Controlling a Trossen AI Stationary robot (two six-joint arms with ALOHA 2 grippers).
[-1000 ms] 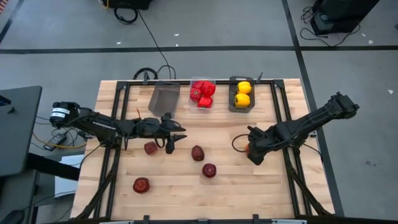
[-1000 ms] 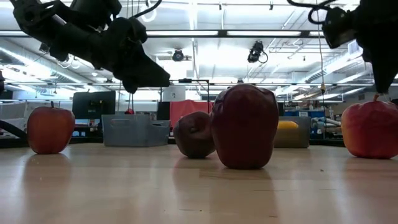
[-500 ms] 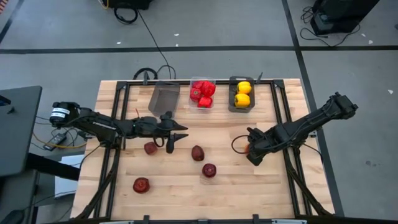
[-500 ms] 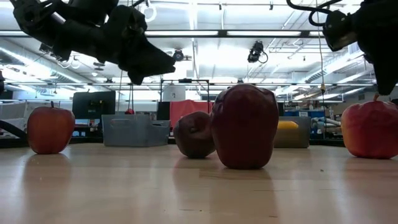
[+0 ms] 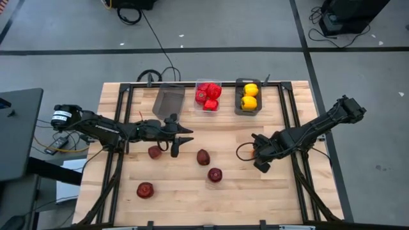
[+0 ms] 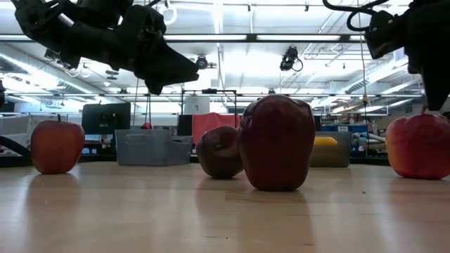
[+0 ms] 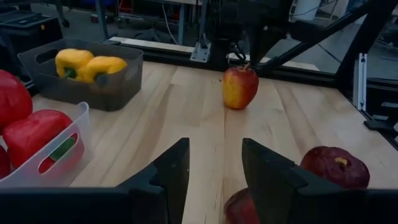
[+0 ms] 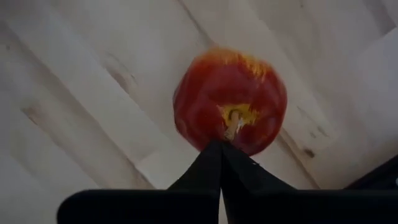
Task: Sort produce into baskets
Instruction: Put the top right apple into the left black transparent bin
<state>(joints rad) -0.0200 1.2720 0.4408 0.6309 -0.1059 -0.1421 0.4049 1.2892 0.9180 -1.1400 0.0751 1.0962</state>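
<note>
My left gripper (image 5: 181, 140) (image 7: 214, 177) is open and empty above the table, between two dark maroon apples (image 5: 154, 152) (image 5: 203, 156). My right gripper (image 5: 258, 157) (image 8: 219, 147) is shut, pointing down over a red-yellow apple (image 8: 230, 99) (image 7: 240, 87) that stands on the table (image 5: 281, 185), stem up. Two more maroon apples (image 5: 215, 174) (image 5: 146, 190) lie nearer the front. At the far edge an empty dark grey basket (image 5: 169, 101), a clear basket (image 5: 208, 105) with red peppers (image 5: 208, 94) and a dark grey basket (image 5: 238, 96) with yellow peppers (image 5: 248, 96) stand. My right gripper comes from above with its shut fingertips (image 8: 211, 155) at the free end of the apple's stem (image 8: 232, 123). I cannot tell whether they touch the stem. The apple rests upright on the table.
A dark metal frame (image 5: 124, 115) runs along the table's left, right and far sides. A loop of cable (image 5: 243, 151) lies beside my right gripper. There is free wood at the front right of the table.
My left gripper has risen and tipped its fingers up, moving slightly toward the far edge, still open. My right gripper has shifted a little toward the table's left, over the red-yellow apple.
</note>
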